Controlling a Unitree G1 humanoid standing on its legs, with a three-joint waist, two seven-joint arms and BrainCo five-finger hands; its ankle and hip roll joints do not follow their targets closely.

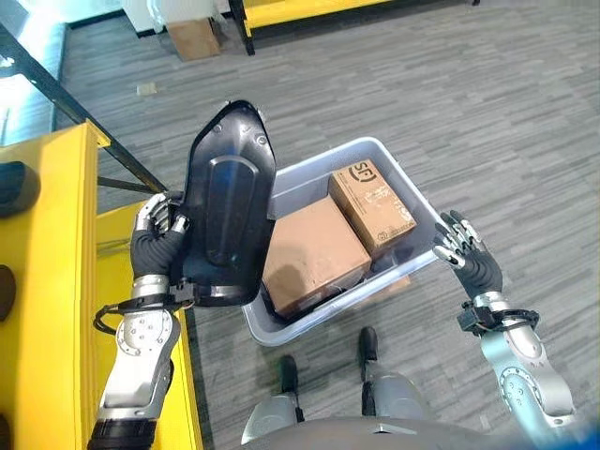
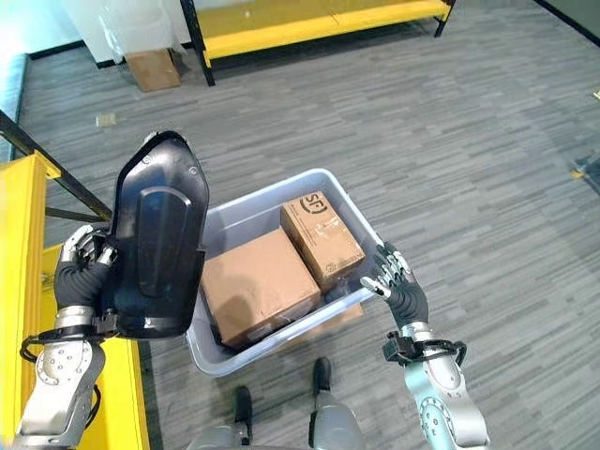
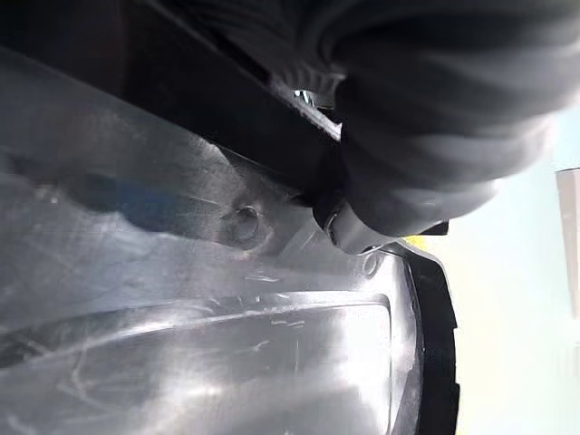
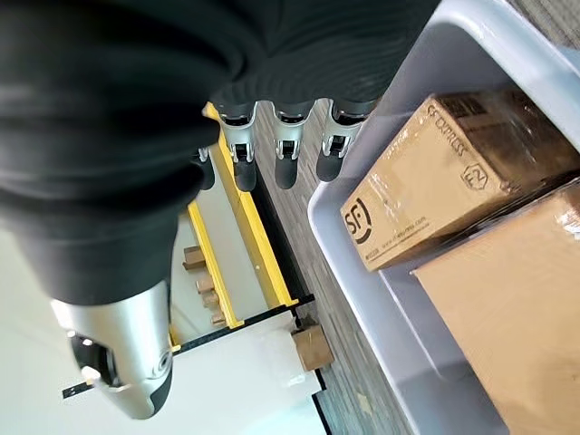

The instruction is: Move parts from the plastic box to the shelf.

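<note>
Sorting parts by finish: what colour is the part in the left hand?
Glossy black part, held by the left hand; clearest in the right eye view.

left robot hand (image 1: 157, 225) partly behind black part (image 1: 228, 206)

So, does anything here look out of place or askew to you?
Nothing looks spilled or broken. The left hand holds the black plastic part upright, beside the plastic box. In the box, the larger cardboard box lies tilted, with something dark beneath its near edge. The right hand is open beside the plastic box's rim.
</note>
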